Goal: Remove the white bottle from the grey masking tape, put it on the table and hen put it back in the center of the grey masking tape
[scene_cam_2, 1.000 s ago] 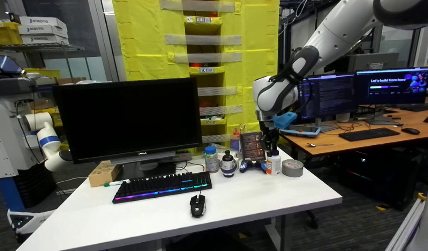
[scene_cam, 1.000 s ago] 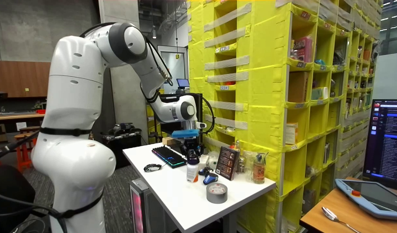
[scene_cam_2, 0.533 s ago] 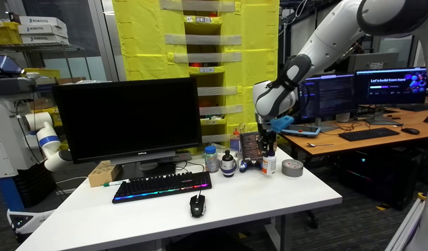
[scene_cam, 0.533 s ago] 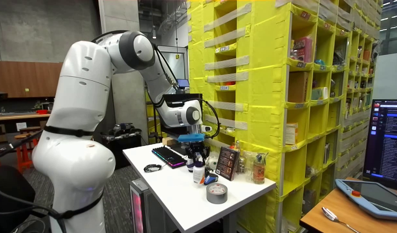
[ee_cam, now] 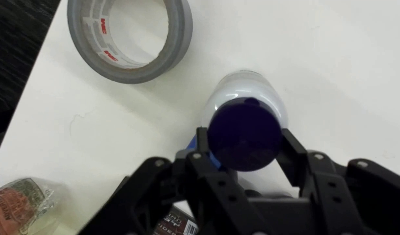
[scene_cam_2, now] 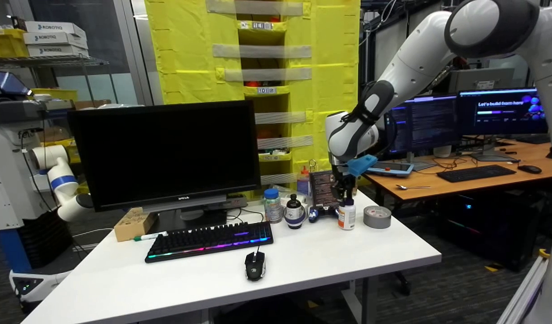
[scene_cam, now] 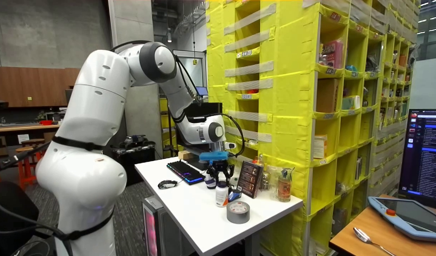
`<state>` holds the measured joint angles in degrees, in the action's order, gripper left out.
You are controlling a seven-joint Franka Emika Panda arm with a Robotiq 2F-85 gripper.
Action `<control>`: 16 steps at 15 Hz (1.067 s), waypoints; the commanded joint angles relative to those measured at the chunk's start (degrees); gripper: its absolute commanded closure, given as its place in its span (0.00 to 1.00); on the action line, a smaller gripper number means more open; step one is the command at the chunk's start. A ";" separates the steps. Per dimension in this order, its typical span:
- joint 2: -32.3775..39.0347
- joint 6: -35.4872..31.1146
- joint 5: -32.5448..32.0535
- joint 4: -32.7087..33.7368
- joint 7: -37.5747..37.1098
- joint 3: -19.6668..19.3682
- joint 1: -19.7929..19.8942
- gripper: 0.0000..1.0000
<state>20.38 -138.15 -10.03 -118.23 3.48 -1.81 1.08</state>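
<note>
The white bottle [scene_cam: 221,197], with a dark purple cap, stands upright at or just above the white table [scene_cam: 210,231]; I cannot tell whether its base touches. It also shows in an exterior view [scene_cam_2: 347,220] and in the wrist view [ee_cam: 245,81]. My gripper [ee_cam: 244,140] points down with its fingertips against both sides of the cap; it also shows in both exterior views [scene_cam: 221,174] [scene_cam_2: 345,193]. The grey masking tape [scene_cam: 238,215] lies flat beside the bottle, apart from it, and shows in the wrist view [ee_cam: 129,75]. Bare table shows through its hole.
A blue game controller [scene_cam: 235,195] lies close behind the bottle. A dark upright case [scene_cam: 249,179] and a brownish bottle [scene_cam: 284,188] stand at the back. A dark round bottle [scene_cam_2: 294,213], a blue-lidded jar [scene_cam_2: 272,209], a keyboard [scene_cam_2: 210,240] and a mouse [scene_cam_2: 255,265] are further along.
My gripper and the white bottle have moved together, first sideways, then downward, nearer the front of the table. The bottle has stayed roughly upright. The tape has not moved.
</note>
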 commanded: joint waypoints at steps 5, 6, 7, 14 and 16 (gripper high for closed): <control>0.29 0.95 -1.03 1.28 -1.64 -1.29 -0.55 0.22; 0.21 0.95 -1.06 1.24 -1.78 -1.35 -0.56 0.22; 0.13 0.94 -1.11 1.19 -1.88 -1.39 -0.57 0.16; -4.73 -0.44 1.13 -2.15 -3.15 -1.00 -0.04 0.00; -7.33 -1.10 2.62 -3.81 -4.88 -1.01 0.29 0.00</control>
<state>18.59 -138.20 -9.28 -117.90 0.79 -2.59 1.13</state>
